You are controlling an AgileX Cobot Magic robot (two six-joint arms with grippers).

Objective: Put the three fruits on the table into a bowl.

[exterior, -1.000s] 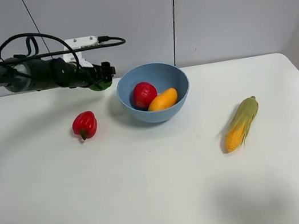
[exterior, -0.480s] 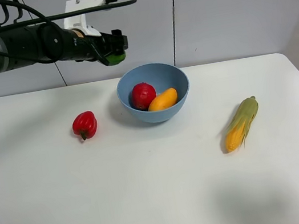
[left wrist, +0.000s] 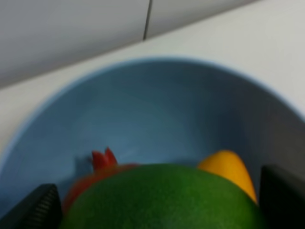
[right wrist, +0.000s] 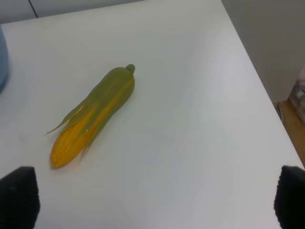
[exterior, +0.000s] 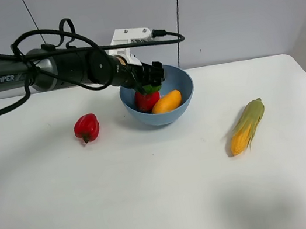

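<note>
The lime (left wrist: pixel 162 198) hangs over the bowl (exterior: pixel 182 94), pinched in the left tool (exterior: pixel 151 82), above the pomegranate (exterior: pixel 145 100) and mango (exterior: pixel 166 101) already lying inside. In the left wrist view it fills the gap between the two dark fingers (left wrist: pixel 40 207), with the pomegranate's crown and the mango's tip showing just beyond it.

The risk, as I judge it, is the drop: the lime is round and would land on two curved fruits, not the bowl's floor, so a release from too high could bounce it over the rim onto the tabletop (exterior: pixel 156 197). A low tool could also knock the near rim and shove the bowl.

The left tool is partly closed, gripping the lime. The right tool (right wrist: pixel 157 210) is spread wide and empty, on the near side of the corn (right wrist: pixel 93 117), touching nothing.
</note>
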